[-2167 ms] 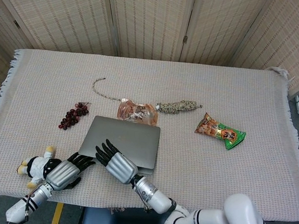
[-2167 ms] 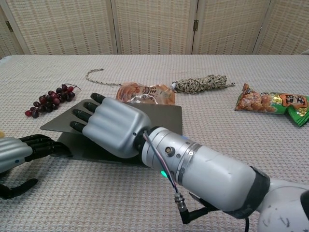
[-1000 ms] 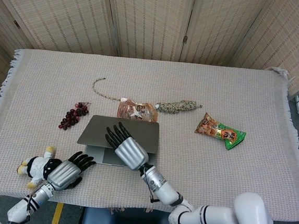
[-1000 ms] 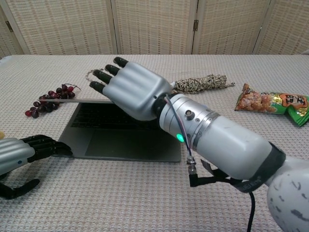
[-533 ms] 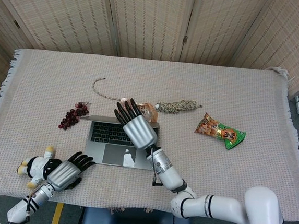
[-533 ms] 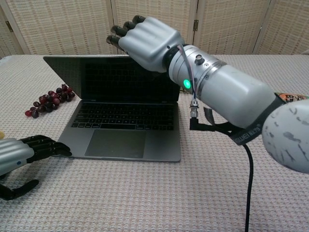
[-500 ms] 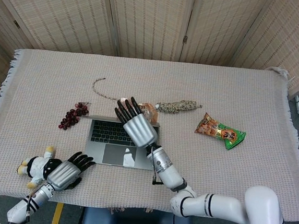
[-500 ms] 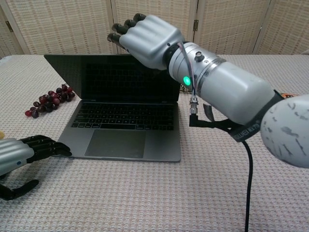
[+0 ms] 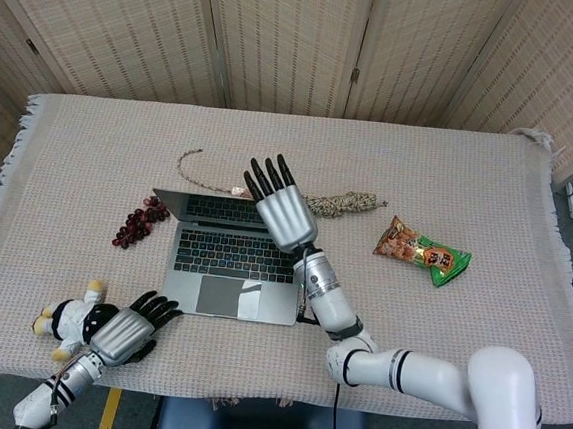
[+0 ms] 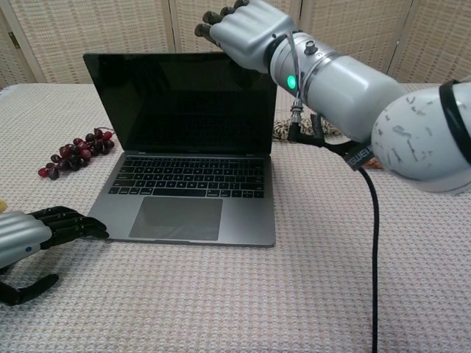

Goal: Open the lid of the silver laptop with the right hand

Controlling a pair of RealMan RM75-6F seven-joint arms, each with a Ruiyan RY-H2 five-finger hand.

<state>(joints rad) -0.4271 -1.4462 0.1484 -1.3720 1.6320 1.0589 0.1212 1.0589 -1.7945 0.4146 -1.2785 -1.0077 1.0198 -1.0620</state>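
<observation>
The silver laptop (image 9: 228, 252) (image 10: 193, 178) stands open in the middle of the table, its dark screen (image 10: 184, 103) close to upright. My right hand (image 9: 282, 210) (image 10: 246, 26) is at the top right of the lid, its fingers spread and reaching over the top edge; it touches the lid and holds nothing. My left hand (image 9: 131, 328) (image 10: 29, 232) rests on the cloth by the laptop's front left corner, its fingers loosely apart and empty.
Dark grapes (image 9: 141, 222) (image 10: 73, 153) lie left of the laptop. Behind it lie a coiled rope (image 9: 343, 201) and a thin cord (image 9: 195, 171). A green and orange snack bag (image 9: 424, 253) lies to the right. A plush toy (image 9: 64, 321) sits beside my left hand.
The lid has swung from flat shut to nearly upright, and my right hand has risen and moved back with its top edge. My left hand has stayed put.
</observation>
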